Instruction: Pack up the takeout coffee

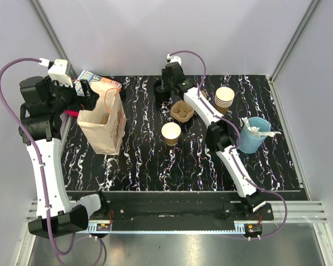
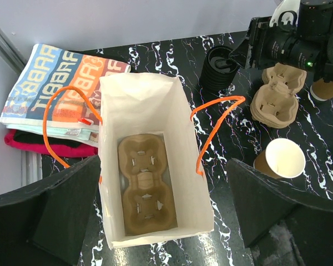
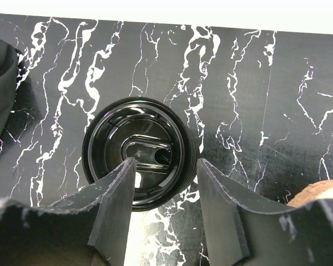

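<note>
The takeout coffee's small brown paper cup point(image 1: 171, 133) point(image 2: 283, 158) stands mid-table with its top open, no lid on it. My right gripper point(image 1: 162, 91) point(image 3: 166, 166) hangs open over a stack of black lids point(image 3: 139, 138) point(image 2: 219, 66) at the back. Its left finger lies over the top lid and its right finger just outside the stack's rim. My left gripper point(image 2: 161, 213) point(image 1: 89, 97) is wide open above a white paper bag point(image 2: 186, 166) point(image 1: 102, 124) with orange handles. A brown cup carrier point(image 2: 144, 185) lies flat in the bag's bottom.
A stack of brown cup carriers point(image 1: 182, 111) point(image 2: 277, 94) sits just right of the lids. Stacked lidless cups point(image 1: 224, 98) and a light blue cup point(image 1: 254, 134) with white stirrers stand at the right. Folded cloths point(image 2: 61, 83) lie behind the bag.
</note>
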Controlling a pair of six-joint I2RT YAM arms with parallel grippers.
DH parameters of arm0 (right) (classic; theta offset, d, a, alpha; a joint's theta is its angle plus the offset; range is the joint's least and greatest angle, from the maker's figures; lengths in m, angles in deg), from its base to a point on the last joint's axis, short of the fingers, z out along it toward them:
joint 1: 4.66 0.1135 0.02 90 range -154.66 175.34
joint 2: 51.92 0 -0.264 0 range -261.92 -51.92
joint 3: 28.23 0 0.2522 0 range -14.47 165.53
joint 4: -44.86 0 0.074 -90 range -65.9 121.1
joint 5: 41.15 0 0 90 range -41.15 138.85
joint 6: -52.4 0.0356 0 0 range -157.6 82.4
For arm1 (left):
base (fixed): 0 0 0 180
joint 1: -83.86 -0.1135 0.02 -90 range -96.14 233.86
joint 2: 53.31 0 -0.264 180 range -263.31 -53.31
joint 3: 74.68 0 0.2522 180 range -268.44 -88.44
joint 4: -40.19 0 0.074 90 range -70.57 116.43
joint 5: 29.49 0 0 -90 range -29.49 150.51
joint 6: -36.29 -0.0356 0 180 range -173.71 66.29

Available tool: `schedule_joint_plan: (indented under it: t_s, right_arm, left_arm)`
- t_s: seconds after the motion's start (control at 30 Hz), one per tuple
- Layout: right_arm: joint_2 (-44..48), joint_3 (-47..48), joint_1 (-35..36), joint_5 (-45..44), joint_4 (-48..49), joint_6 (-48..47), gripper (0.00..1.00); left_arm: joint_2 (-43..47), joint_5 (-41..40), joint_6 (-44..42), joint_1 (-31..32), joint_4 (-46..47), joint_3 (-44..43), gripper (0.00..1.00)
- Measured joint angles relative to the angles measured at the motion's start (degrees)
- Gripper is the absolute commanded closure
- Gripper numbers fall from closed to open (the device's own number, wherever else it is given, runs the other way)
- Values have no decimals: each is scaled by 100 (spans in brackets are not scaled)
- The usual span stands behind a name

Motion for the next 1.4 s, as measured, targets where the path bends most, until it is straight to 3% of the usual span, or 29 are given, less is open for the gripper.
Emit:
schedule_joint_plan:
  t_s: [0.43, 0.93, 1.4]
  right_arm:
    - [-223, 120, -4, -17, -153, 83, 50]
    - [-249, 216, -7, -13, -203, 111, 61]
    - [-249, 251, -9, -9, -267, 136, 83]
  left_arm:
    - [0, -22, 0, 0, 0, 0, 1]
    - [-2, -22, 2, 0, 2, 0, 1]
    - [-2, -22, 4, 0, 2, 11, 1]
